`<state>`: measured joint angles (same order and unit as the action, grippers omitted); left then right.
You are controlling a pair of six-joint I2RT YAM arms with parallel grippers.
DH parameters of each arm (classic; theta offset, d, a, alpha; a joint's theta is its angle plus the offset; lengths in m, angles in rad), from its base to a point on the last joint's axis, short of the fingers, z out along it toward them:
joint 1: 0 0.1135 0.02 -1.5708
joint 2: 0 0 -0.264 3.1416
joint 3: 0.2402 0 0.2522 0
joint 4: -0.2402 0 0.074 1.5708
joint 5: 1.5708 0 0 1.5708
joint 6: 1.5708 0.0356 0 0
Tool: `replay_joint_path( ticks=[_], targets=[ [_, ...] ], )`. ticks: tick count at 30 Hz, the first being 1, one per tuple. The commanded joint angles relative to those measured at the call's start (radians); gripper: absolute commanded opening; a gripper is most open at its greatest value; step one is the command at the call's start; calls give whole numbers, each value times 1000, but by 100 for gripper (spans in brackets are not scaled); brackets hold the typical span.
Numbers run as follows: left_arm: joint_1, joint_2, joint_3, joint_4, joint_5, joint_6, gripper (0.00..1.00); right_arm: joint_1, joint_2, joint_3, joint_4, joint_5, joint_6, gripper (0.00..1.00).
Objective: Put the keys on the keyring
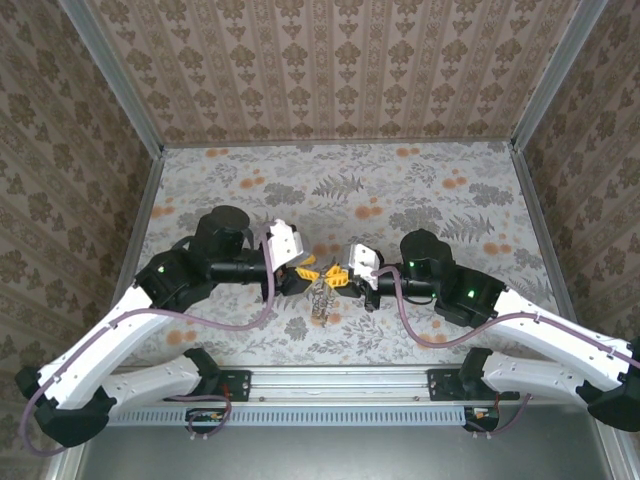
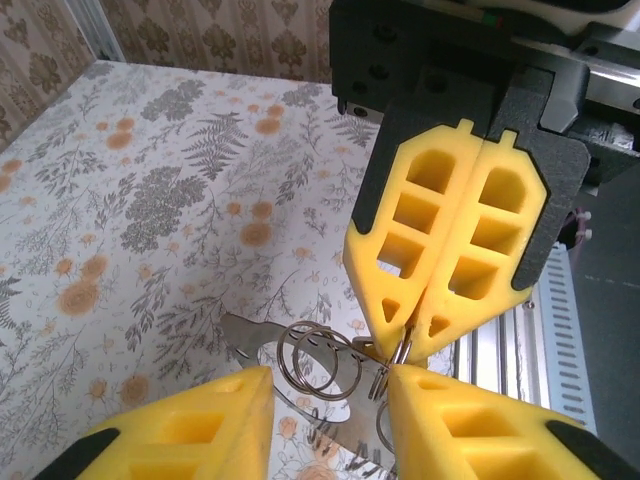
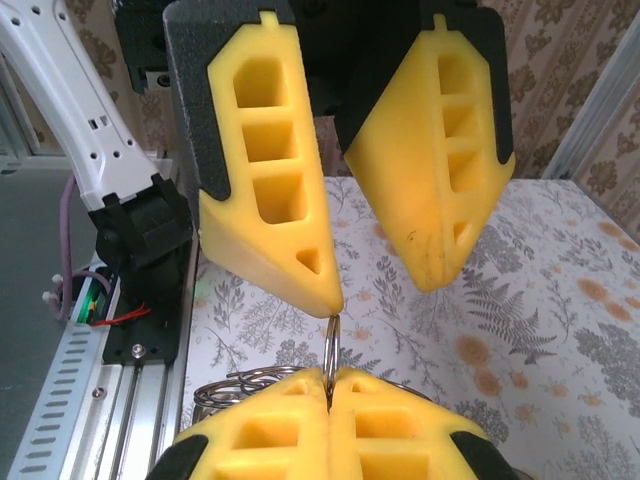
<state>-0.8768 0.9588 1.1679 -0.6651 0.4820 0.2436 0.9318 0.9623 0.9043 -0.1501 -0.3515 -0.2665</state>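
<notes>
1. Top view: the left gripper (image 1: 303,270) and right gripper (image 1: 336,276) meet tip to tip at the centre of the frame, above the flowered table (image 1: 420,190). The keyring (image 1: 320,297) hangs as a small metal cluster just below the meeting point. At this size I cannot tell how either pair of jaws stands.

2. Left wrist view: the left gripper (image 2: 330,385) sits at the bottom edge with its yellow pads (image 2: 190,430) partly open, gripping nothing. The right gripper (image 2: 408,338) comes in from the upper right, pads pressed flat together, its tip pinching a wire of the keyring (image 2: 310,360). The keyring is several silver wire loops at lower centre, in the gap between the left gripper's pads. A flat metal key (image 2: 245,335) juts out to the left of the loops.

3. Right wrist view: the right gripper (image 3: 330,378) at bottom centre is clamped on a thin upright loop of the keyring (image 3: 330,345). The left gripper (image 3: 380,290) fills the top, jaws apart. Its left-hand pad touches the top of the loop and the other pad is clear of it. More loops show at lower left.
</notes>
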Motion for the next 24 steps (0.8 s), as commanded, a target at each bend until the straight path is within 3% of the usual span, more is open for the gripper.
replay_joint_path(
  ticks=[1,11,20,22,24],
  targets=[
    [-6,52,47,-67,15,61,34,-5,7,37,-2,10,-11,0],
    [-14,60,35,-59,41,70,29,-5,30,57,4,-1,-9,0],
    [-25,45,24,-58,65,80,31,-5,52,73,-2,-8,-6,0],
    [-26,51,23,-58,57,81,27,-5,50,73,4,-21,-5,0],
    [-26,55,22,-57,54,86,18,-5,51,75,7,-21,-4,0]
  ],
)
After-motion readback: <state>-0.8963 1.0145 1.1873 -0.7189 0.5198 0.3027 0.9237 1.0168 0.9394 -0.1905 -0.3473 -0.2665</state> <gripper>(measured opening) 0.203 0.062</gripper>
